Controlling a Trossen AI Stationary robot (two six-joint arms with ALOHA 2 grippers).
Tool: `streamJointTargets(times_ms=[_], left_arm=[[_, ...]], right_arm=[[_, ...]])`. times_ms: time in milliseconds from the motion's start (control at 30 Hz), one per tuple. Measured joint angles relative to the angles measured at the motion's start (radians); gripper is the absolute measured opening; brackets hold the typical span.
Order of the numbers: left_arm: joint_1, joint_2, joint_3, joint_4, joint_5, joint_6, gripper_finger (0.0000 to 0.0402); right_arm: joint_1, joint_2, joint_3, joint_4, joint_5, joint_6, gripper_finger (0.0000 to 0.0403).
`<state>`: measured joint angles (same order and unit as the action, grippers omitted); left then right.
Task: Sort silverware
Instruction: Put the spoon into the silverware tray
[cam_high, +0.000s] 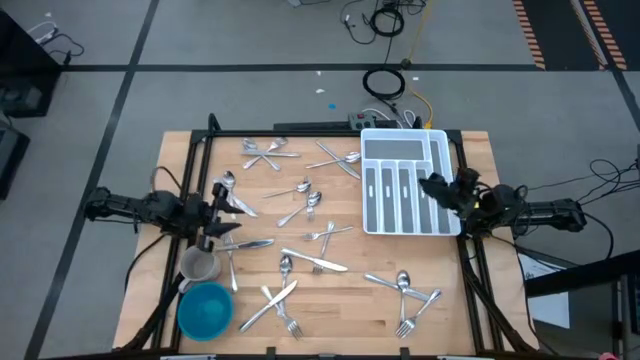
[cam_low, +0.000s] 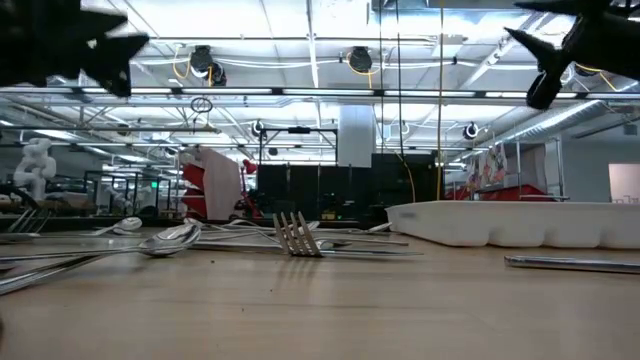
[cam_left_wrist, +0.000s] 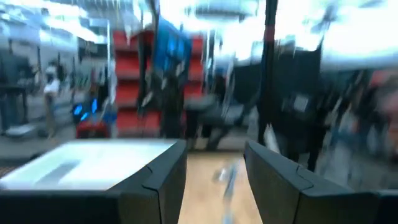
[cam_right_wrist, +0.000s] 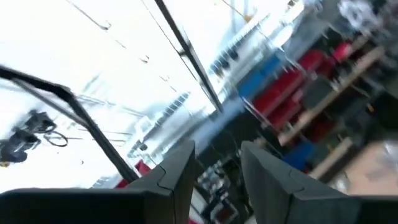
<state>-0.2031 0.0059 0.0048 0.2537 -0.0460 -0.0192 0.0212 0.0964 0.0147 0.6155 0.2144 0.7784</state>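
I can't read a single word, number, brand or label from here. The white sheet (cam_high: 543, 270) lying on the floor just off the bench (cam_high: 330, 300), on the side where the right arm stands, carries dark marks too small for me to make out. In the low view, the posters (cam_low: 492, 165) on the room's wall behind the organiser tray (cam_low: 520, 222) show only patches of colour, nothing legible.

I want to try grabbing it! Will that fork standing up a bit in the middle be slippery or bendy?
The fork looks like shiny metal, so probably stiff and a bit slippery. It lies propped up on other cutlery, so there is some space under it. Its tines point upward, so pushing it may make it rock.
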Motion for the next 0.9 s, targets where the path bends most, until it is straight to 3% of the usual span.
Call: streamJointTargets(times_ms=[100,300,433,667,900], left_arm=[[0.000,0.000,0.000,0.160,-0.003,-0.084,0.0169],[0.000,0.000,0.000,0.510,-0.012,-0.174,0.0169],[0.000,0.000,0.000,0.689,-0.016,-0.183,0.0169],[0.000,0.000,0.041,0.862,-0.139,-0.124,0.0169],[0.000,0.000,0.067,0.879,-0.413,-0.131,0.0169]], right_arm=[[0.000,0.002,0.000,0.053,0.005,-0.064,0.0123],[0.000,0.004,0.000,0.180,0.115,-0.153,0.0123],[0.000,0.004,0.000,0.211,0.125,-0.201,0.0123],[0.000,0.004,0.000,0.287,0.125,-0.207,0.0123],[0.000,0.004,0.000,0.343,0.206,-0.233,0.0123]])
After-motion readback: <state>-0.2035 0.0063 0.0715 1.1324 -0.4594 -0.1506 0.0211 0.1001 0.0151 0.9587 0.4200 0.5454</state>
